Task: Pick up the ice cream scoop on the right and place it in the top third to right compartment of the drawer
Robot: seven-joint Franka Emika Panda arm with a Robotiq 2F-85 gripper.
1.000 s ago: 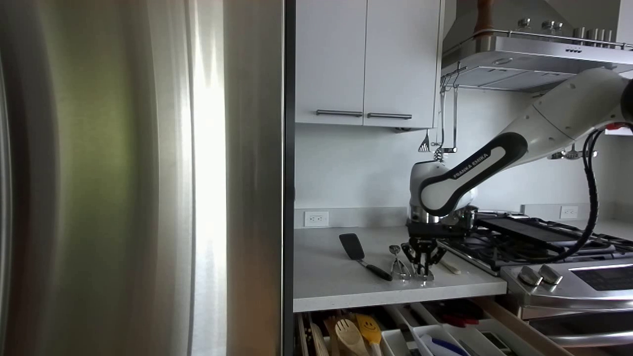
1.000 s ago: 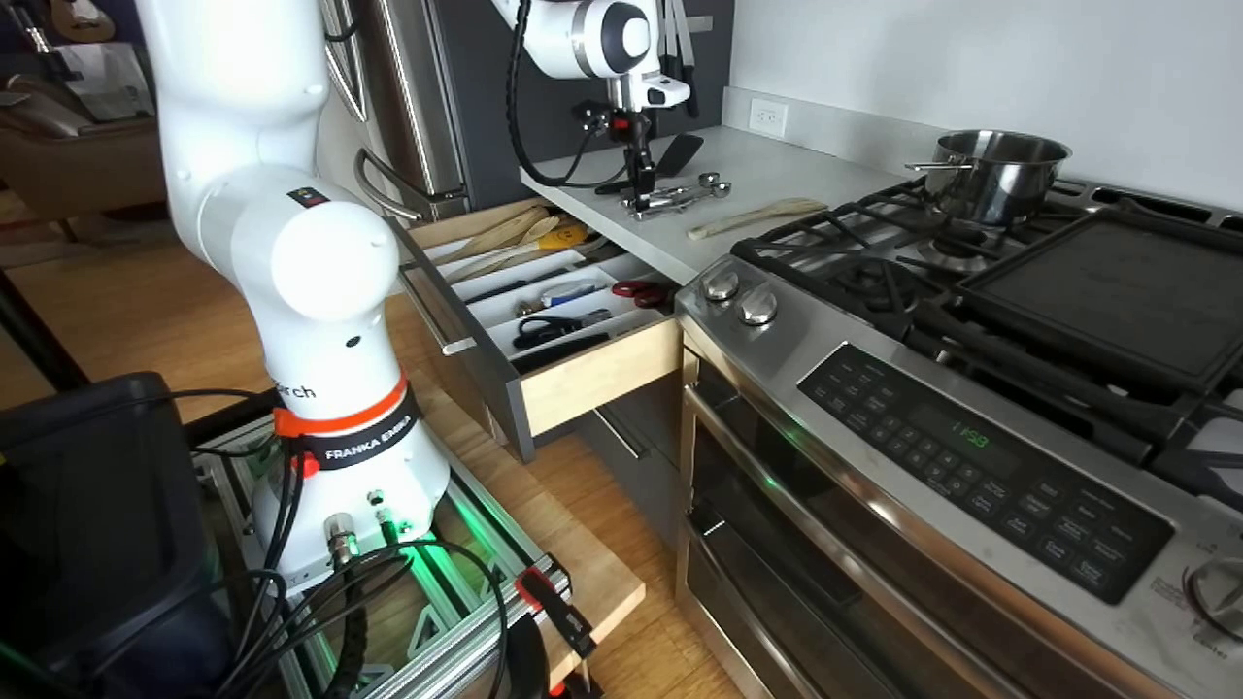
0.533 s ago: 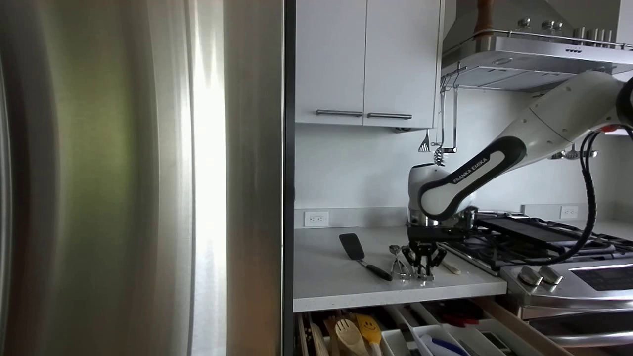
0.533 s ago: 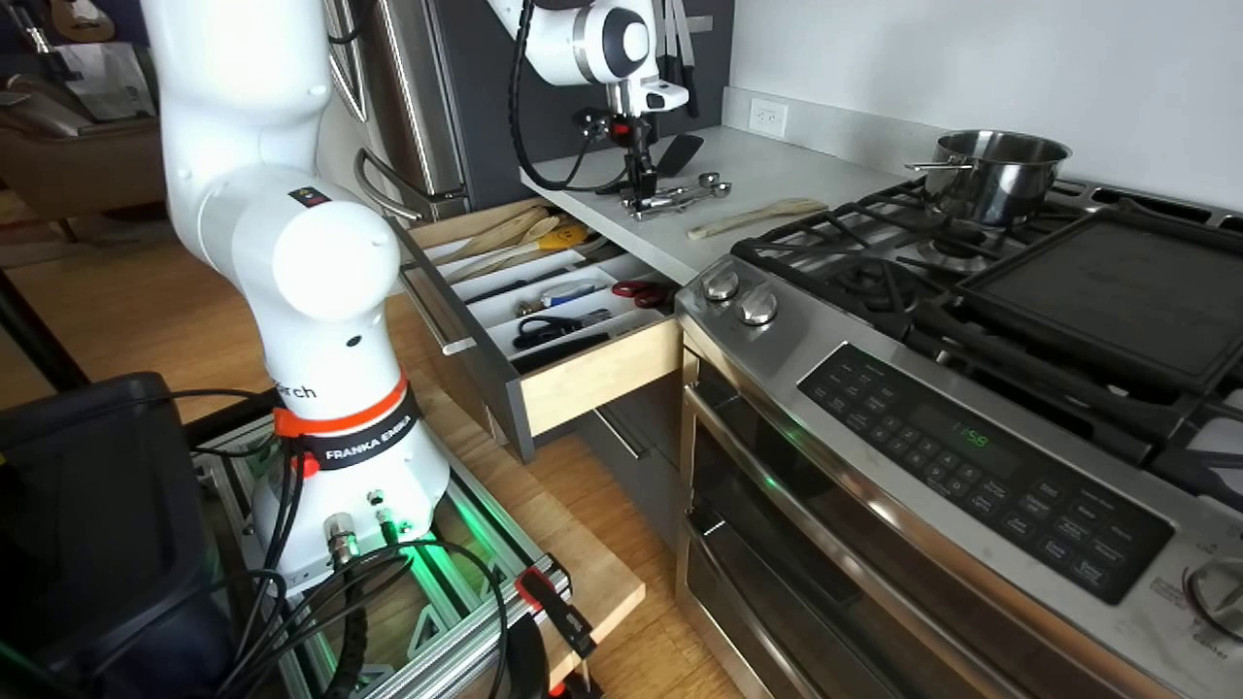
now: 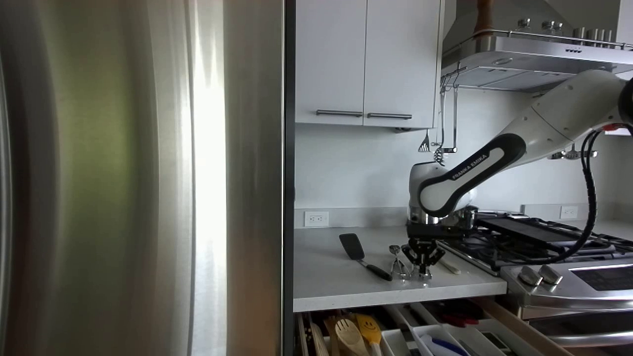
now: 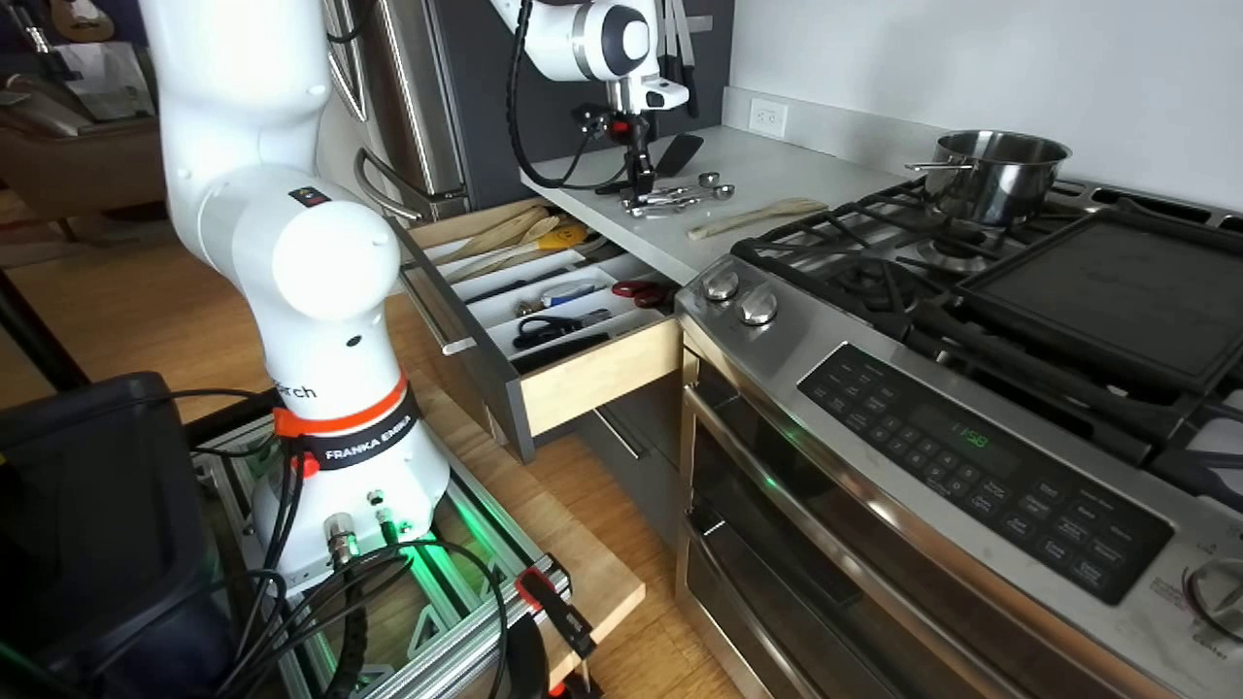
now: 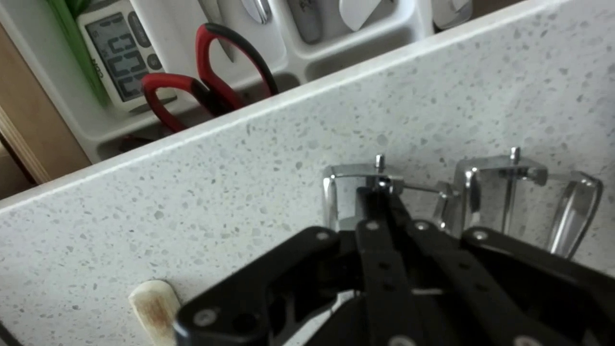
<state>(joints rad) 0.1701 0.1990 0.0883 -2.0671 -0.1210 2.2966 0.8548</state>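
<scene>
Two chrome ice cream scoops lie side by side on the counter. The right scoop [image 5: 426, 278] is under my gripper [image 5: 424, 269], and the left scoop [image 5: 399, 269] lies just beside it. In the wrist view my gripper's fingertips [image 7: 380, 192] are together over the right scoop's handle [image 7: 346, 170], at its middle rod. The gripper appears shut on it, with the scoop still down at counter level. The left scoop's handle [image 7: 468, 192] is apart from the fingers. The open drawer [image 6: 602, 374] below holds white compartments with utensils.
A black spatula [image 5: 352, 246] lies left of the scoops, and a wooden spoon [image 6: 753, 218] lies toward the stove [image 6: 932, 437]. Red-handled scissors [image 7: 211, 81] and a timer [image 7: 120, 53] lie in the drawer near the counter edge [image 7: 240, 117].
The gripper's fingers have closed together on the right scoop's handle. The arm dipped slightly, then rose slightly. The scoop's head has shifted very slightly.
</scene>
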